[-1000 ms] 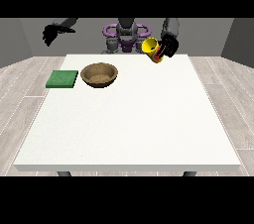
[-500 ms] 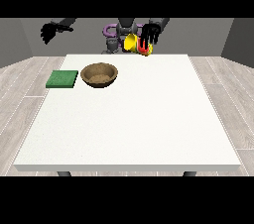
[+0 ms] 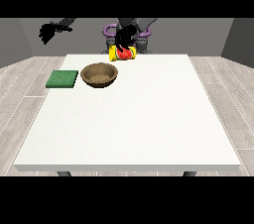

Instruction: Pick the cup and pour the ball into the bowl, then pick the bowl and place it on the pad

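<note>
The hand nearer the view's right [image 3: 124, 36] is holding the yellow-and-red cup [image 3: 122, 53], its fingers curled around the cup, which is lying tipped on its side above the far edge of the white desk [image 3: 129, 119], just behind the brown bowl [image 3: 99, 75]. The green pad [image 3: 62, 79] is lying beside the bowl. The hand at the view's left [image 3: 49, 31] is hanging off the desk; whether its fingers are apart cannot be told.

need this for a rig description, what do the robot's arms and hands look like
Both hands are black. The hand at the view's left sits on a dark grey arm that runs up toward the view's top. The hand nearer the middle hangs from a similar grey arm. No cables or markings can be made out.
</note>
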Robot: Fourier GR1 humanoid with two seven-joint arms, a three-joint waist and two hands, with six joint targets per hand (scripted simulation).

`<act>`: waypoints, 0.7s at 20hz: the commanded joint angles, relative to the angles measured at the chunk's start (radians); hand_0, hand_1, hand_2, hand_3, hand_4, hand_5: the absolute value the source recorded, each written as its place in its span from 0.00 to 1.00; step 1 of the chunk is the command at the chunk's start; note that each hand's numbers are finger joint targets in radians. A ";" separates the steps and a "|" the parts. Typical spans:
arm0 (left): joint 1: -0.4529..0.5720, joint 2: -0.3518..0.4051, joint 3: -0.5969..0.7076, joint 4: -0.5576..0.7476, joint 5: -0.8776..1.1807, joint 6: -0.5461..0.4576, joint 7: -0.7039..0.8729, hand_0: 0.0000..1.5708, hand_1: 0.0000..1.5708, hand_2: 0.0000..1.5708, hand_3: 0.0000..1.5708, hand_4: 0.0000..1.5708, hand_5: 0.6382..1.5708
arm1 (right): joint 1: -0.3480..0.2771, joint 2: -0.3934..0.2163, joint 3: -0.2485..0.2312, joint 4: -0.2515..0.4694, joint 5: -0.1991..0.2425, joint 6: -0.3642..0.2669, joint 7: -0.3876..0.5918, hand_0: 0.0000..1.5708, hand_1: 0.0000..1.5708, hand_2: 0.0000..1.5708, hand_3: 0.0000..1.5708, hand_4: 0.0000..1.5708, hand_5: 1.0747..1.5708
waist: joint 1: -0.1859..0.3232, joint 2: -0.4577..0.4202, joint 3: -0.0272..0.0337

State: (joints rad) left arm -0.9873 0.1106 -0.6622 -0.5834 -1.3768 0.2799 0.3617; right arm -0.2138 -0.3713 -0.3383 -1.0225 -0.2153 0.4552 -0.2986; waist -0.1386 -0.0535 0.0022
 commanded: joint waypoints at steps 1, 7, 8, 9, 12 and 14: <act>-0.043 -0.016 -0.127 0.038 -0.153 -0.093 0.017 0.97 0.97 1.00 1.00 0.96 0.63 | -0.019 0.015 0.007 0.016 0.008 -0.013 -0.006 0.00 0.00 0.00 0.00 0.00 1.00 | 0.011 0.007 -0.0004; -0.047 -0.052 -0.215 0.033 -0.268 -0.211 -0.008 0.92 0.92 1.00 1.00 0.97 0.54 | 0.030 -0.036 -0.026 0.061 0.000 0.028 -0.034 0.00 0.00 0.00 0.00 0.00 1.00 | 0.032 -0.037 -0.0012; -0.030 -0.058 -0.200 0.039 -0.281 -0.210 0.011 0.92 0.92 1.00 1.00 0.97 0.53 | 0.020 -0.026 -0.019 0.038 -0.003 0.026 -0.038 0.00 0.00 0.00 0.00 0.00 1.00 | 0.021 -0.013 -0.0018; -0.029 -0.049 -0.190 0.036 -0.280 -0.206 -0.017 0.92 0.92 1.00 1.00 0.97 0.53 | -0.041 -0.032 -0.030 0.030 -0.023 -0.015 0.043 0.00 0.00 0.00 0.00 0.00 1.00 | 0.044 -0.012 -0.0022; -0.022 -0.059 -0.172 -0.022 -0.296 -0.251 -0.056 0.92 0.92 1.00 1.00 0.97 0.53 | 0.015 -0.015 -0.009 0.049 -0.002 -0.004 0.039 0.00 0.00 0.00 0.00 0.00 1.00 | 0.074 -0.064 -0.0021; -0.015 0.026 -0.077 -0.026 -0.223 -0.135 -0.067 0.92 0.92 1.00 1.00 0.98 0.53 | 0.015 0.021 -0.001 0.018 -0.017 -0.026 0.068 0.00 0.00 0.00 0.00 0.00 0.99 | 0.057 -0.040 -0.0027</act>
State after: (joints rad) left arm -1.0215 0.0819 -0.8071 -0.5784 -1.6347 0.0841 0.3199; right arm -0.2159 -0.3853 -0.3495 -0.9920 -0.2341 0.4591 -0.2504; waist -0.0977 -0.0885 0.0000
